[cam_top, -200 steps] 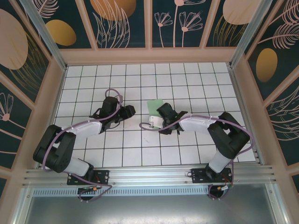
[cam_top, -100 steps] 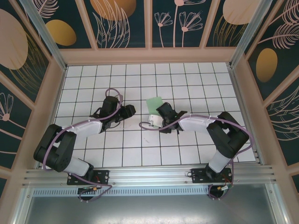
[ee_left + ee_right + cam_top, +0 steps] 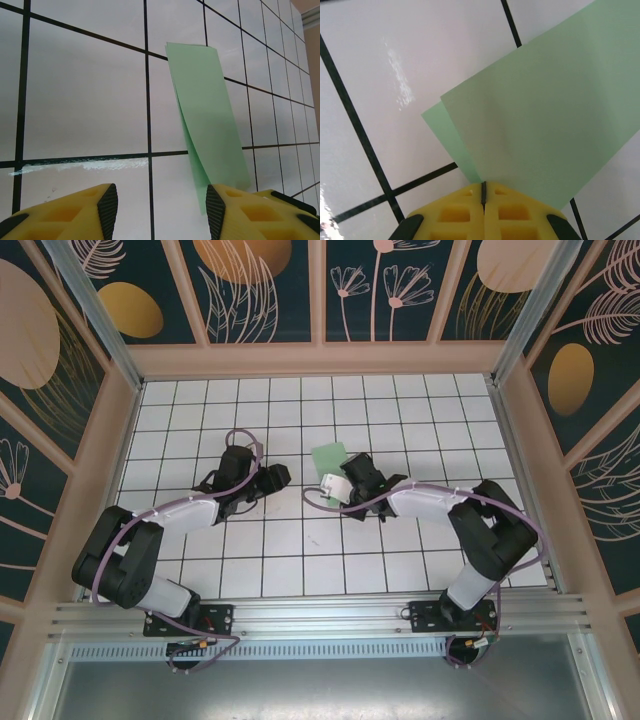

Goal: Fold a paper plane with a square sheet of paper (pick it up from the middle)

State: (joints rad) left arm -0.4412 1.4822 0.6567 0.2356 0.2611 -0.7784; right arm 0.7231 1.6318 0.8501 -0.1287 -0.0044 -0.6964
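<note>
No writing, number or brand can be read anywhere. The paper [image 3: 207,115] is plain green, the desk [image 3: 300,560] carries only black grid lines, and the walls [image 3: 260,290] bear painted leaves and flowers, no letters.

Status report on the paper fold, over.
Right gripper shut on square sheet of paper, doubled over. Left gripper open, empty, alongside. Nothing blocking.

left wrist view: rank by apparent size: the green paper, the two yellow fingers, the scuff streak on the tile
1. green paper
2. yellow fingers: the two look alike, both cropped and nearest the lens, so not split
3. scuff streak
</note>
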